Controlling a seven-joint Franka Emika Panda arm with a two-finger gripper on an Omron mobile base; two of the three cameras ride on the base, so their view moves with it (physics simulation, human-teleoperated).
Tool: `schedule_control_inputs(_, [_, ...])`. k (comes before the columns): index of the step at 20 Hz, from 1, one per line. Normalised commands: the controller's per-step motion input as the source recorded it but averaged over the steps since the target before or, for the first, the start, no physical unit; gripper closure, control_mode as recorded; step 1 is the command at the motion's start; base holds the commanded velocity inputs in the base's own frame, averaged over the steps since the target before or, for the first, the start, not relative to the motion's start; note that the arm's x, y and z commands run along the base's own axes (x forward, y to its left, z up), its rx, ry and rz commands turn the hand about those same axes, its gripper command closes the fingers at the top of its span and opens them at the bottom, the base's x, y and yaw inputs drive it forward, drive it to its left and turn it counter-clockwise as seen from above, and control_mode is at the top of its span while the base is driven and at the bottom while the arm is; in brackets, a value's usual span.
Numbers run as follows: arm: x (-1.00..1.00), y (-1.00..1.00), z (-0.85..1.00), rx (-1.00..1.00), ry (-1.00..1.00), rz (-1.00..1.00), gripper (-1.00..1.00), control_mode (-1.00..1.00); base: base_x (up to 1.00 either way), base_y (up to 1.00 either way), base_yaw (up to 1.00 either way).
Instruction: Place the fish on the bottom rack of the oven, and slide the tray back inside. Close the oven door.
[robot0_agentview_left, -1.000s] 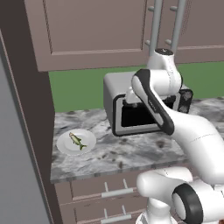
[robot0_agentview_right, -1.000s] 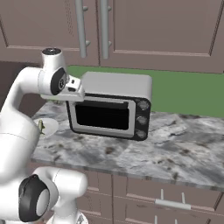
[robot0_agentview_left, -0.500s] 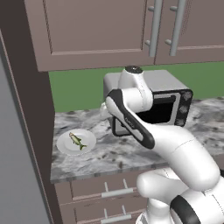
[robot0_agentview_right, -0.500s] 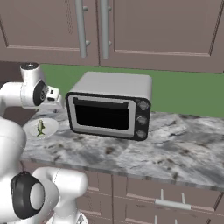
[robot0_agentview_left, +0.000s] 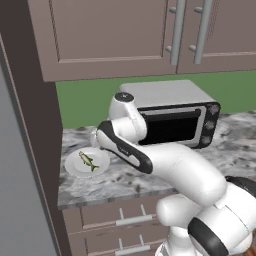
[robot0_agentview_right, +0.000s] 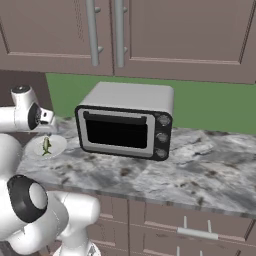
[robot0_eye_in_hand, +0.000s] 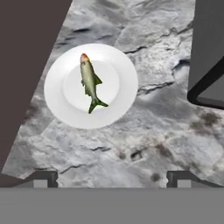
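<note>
The fish (robot0_eye_in_hand: 90, 81) lies on a white plate (robot0_eye_in_hand: 124, 94) on the marble counter, head pointing away from the hand. My gripper (robot0_eye_in_hand: 111, 178) hovers above the counter just short of the plate, open, with nothing between its fingertips (robot0_eye_in_hand: 43, 177). From the base, the fish (robot0_agentview_left: 88, 161) and plate (robot0_agentview_left: 75, 168) sit at the counter's left end, with the hand above them. In the right base view the fish (robot0_agentview_right: 46, 145) lies below the hand (robot0_agentview_right: 44, 118). The oven, its door and the bottom rack are out of view.
A small grey toaster oven (robot0_agentview_left: 170, 117) stands on the counter right of the plate, its corner (robot0_eye_in_hand: 210, 52) close to the hand. A tall dark cabinet side (robot0_agentview_left: 40, 150) walls off the left. Drawers (robot0_agentview_left: 125, 220) run below the counter edge.
The arm has swung left, from in front of the toaster oven to above the plate with the fish. The scene itself has not moved.
</note>
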Motion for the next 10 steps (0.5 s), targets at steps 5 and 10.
schedule_control_inputs(5, [0.37, 0.48, -0.57, 0.00, 0.01, 0.06, -1.00, -1.00, 0.00, 0.00, 0.00])
schedule_control_inputs(10, [0.53, 0.23, -0.33, 0.00, 0.01, 0.05, -1.00, -1.00, 0.00, 0.00, 0.00])
